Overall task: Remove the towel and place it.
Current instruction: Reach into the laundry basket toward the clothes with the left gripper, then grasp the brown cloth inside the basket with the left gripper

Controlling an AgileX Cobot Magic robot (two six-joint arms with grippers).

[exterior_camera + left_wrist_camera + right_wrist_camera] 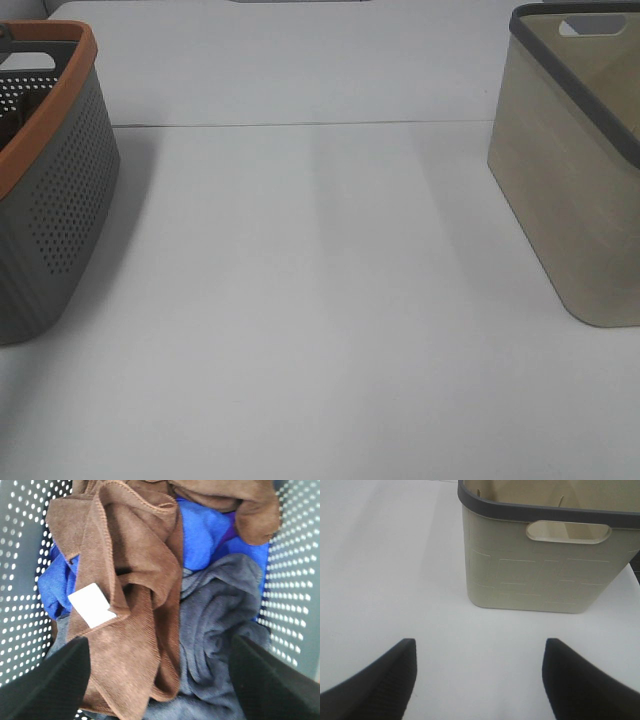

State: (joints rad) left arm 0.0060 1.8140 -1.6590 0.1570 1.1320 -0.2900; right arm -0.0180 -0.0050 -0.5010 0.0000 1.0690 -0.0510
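The brown towel [132,575] with its white label [91,604] lies crumpled inside the grey perforated basket [20,555], on top of a blue cloth [205,535] and a grey cloth [220,625]. My left gripper [157,672] hangs open just above the pile, fingers [50,680] on either side of the brown towel's lower fold. My right gripper [477,680] is open and empty above the white table, facing the beige basket [545,575]. Neither gripper shows in the exterior high view.
The grey basket with an orange rim [50,190] stands at the table's left edge. The beige basket with a grey rim [575,170] stands at the right. The white table [320,320] lies between them.
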